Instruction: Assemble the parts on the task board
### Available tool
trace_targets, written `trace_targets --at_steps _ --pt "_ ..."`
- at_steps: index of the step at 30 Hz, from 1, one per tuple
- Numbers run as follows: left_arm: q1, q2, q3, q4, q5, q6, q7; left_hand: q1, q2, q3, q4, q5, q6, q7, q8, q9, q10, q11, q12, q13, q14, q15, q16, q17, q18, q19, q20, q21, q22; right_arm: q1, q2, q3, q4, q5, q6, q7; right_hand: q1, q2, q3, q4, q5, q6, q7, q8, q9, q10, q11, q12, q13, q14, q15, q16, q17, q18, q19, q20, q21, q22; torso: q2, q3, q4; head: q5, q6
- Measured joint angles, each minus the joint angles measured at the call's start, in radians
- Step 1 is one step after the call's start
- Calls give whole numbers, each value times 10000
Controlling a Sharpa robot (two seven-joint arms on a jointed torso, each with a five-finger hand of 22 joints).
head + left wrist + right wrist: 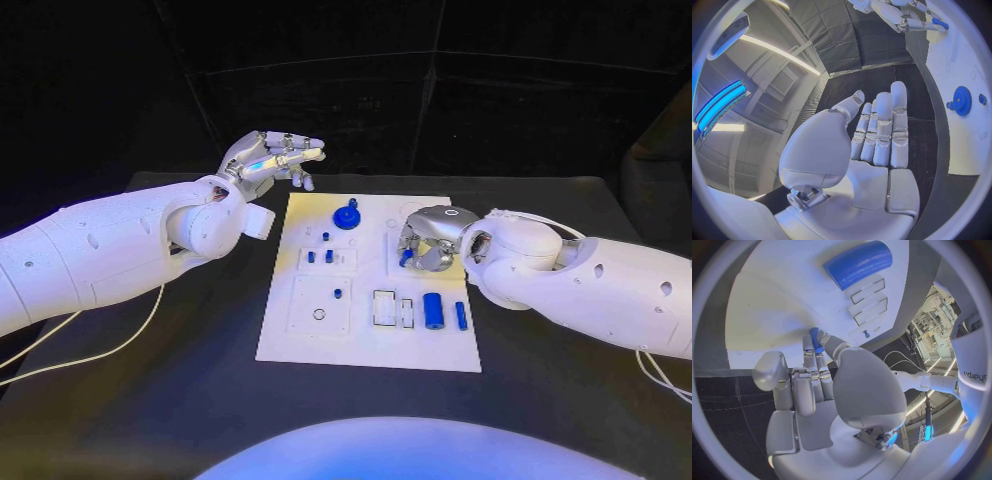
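I see the task board (pixel 369 340) lying in the middle of the bench (pixel 173 400). My right robot hand (pixel 428 243) hangs over the board's right half, fingers curled down and pinching a small blue peg (pixel 816 339) at their tips; the peg sits just above the board surface. A blue cylinder (pixel 434 311) and a thin blue rod (pixel 462 316) lie on the board nearer to me than that hand, well apart from it. A blue gear (pixel 346 215) stands near the board's far edge. My left robot hand (pixel 270 157) is raised beyond the board's far left corner, fingers apart, holding nothing.
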Motion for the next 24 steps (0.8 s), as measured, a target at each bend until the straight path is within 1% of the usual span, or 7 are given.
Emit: trace_targets --at_steps 7,8,11,15,17,20,24 --pt "0 -3 0 -42 0 1 -13 0 0 0 0 0 0 0 0 0 0 0 0 -9 0 0 0 1 0 0 0 0 1 -2 -406 17 544 65 -666 58 -40 -41 18 39 0 38 -33 0 21 -1 0 -48 0 36 -36 0 -1 0 35 -35 39 51 -10 -1 -6 2 26" --pt "0 -3 0 -47 0 1 -14 0 0 0 0 0 0 0 0 0 0 0 0 -9 0 0 0 1 0 0 0 0 1 -2 -468 50 632 103 -737 76 -40 -41 18 39 -1 38 -33 0 21 -1 0 -63 0 36 -36 0 -1 -1 35 -35 39 50 -11 -4 -8 -1 27" --pt "0 -3 0 -54 0 1 -21 0 0 0 0 0 0 0 -1 0 0 0 0 -9 0 0 0 1 1 0 0 0 1 10 -611 266 917 276 -930 140 -39 -41 19 39 -1 38 -33 -2 21 -1 0 -63 0 36 -36 0 -1 -1 34 -35 39 50 -12 -10 -9 -12 46" --pt "-1 4 0 -66 1 0 -33 0 0 0 0 0 0 0 -1 0 0 0 0 -8 0 0 0 -8 1 0 0 0 1 32 -659 384 1321 501 -1103 257 -39 -41 40 20 -1 38 -33 -4 16 1 -3 -118 0 35 -35 0 -2 -1 34 -35 39 50 -12 -10 -9 -12 50" --pt "-1 7 0 -66 1 0 -39 0 0 0 0 0 0 0 -1 0 0 0 0 -8 0 0 0 -8 1 0 0 0 2 32 -551 398 1411 603 -1151 344 -39 -42 115 22 -2 38 -34 -6 7 35 -37 -162 0 35 -35 0 -2 -1 34 -35 39 50 -12 -10 -9 -17 50" --pt "-1 16 0 -68 1 0 -43 0 0 0 0 0 0 0 -1 0 0 0 0 -8 0 0 0 -7 0 0 0 0 2 30 -227 427 1427 681 -1171 449 -39 -42 157 -16 67 37 -33 -15 -10 71 0 -206 0 36 -35 0 -2 -1 34 -35 39 50 -12 -11 -6 -1 50" --pt "-1 40 -1 -63 1 0 -48 0 0 0 0 0 0 0 -1 0 0 0 0 -8 0 0 0 -7 0 0 0 -51 -9 -6 484 428 1356 681 -1168 651 -36 -45 217 -22 150 66 -4 -24 -24 71 0 -262 0 35 -35 0 -2 -1 34 -35 39 49 -11 -12 18 53 27"
